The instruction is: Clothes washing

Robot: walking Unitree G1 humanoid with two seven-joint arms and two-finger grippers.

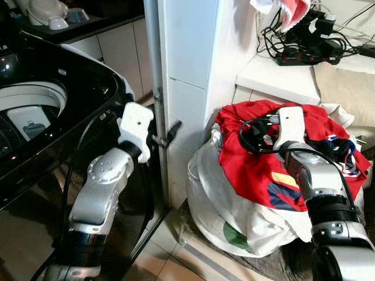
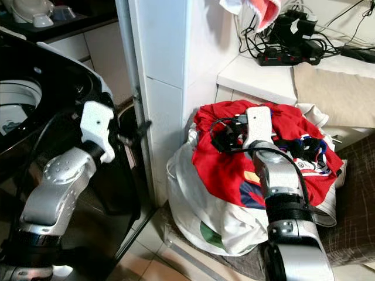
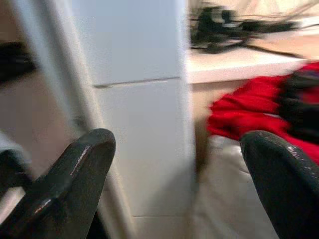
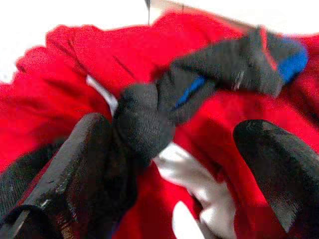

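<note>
A red shirt (image 1: 258,167) tops a heap of clothes in a white laundry bag (image 1: 220,205) on the floor at the right. My right arm reaches over this heap. In the right wrist view my right gripper (image 4: 174,164) is open, its fingers (image 4: 75,169) straddling a dark sock with a blue stripe (image 4: 209,89) that lies on the red shirt. The black top-loading washing machine (image 1: 76,88) stands at the left with its drum (image 1: 29,111) open. My left gripper (image 1: 170,133) is open and holds nothing, raised between the machine and the white pillar.
A white pillar (image 1: 187,58) stands between the machine and the laundry bag. Behind the bag, a white ledge (image 1: 275,76) carries a power strip with tangled cables (image 1: 304,52) and a beige cloth (image 1: 345,88). Tiled floor (image 1: 158,257) lies in front.
</note>
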